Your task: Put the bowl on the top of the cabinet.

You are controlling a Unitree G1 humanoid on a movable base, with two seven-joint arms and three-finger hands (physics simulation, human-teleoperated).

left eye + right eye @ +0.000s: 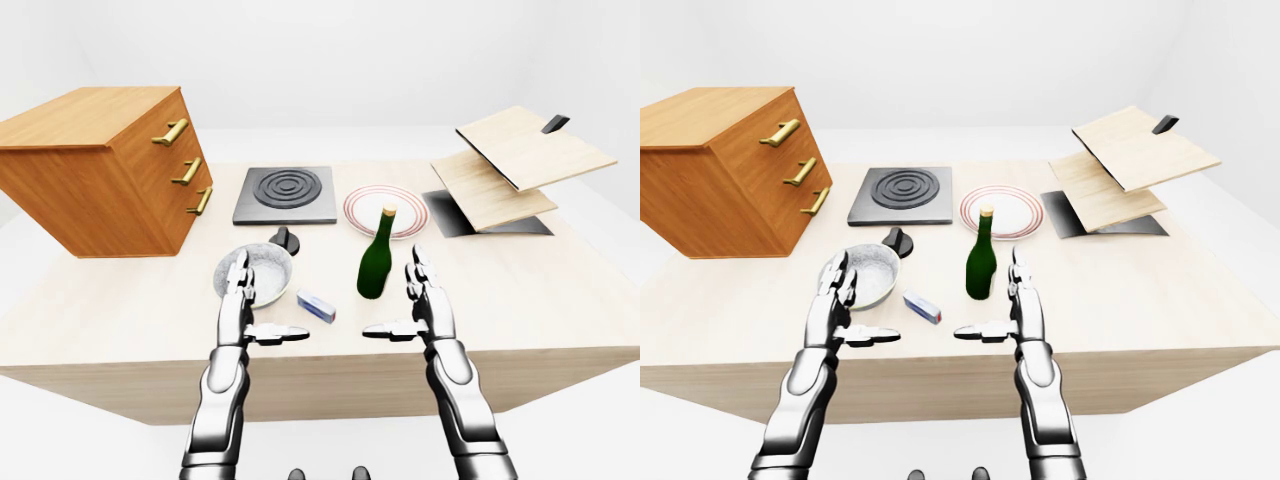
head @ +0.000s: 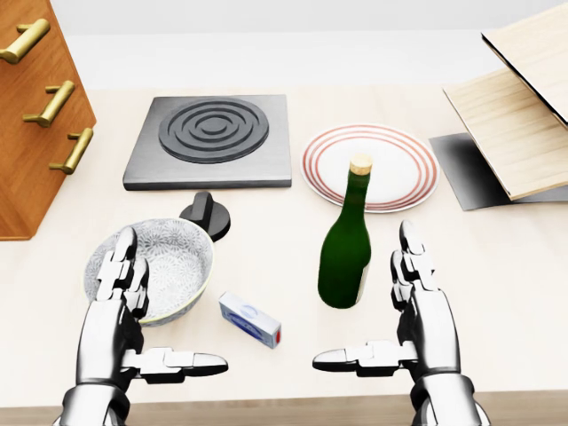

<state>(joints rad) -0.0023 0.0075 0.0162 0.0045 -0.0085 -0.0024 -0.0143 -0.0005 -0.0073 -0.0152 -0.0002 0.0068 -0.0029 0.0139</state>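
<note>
Bowl: patterned grey, empty, upright on tabletop, beside the left hand, whose spread fingers grip nothing. Right hand: likewise spread and unladen, beside green bottle. Cabinet: wooden, three drawers closed, top bare, at the view's left. Plate: empty.

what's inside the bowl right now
Nothing shows inside the bowl: its patterned interior looks empty in the head view. The left hand hovers in front of its lower-left rim and covers a small part of it, so that bit can't be checked.
</note>
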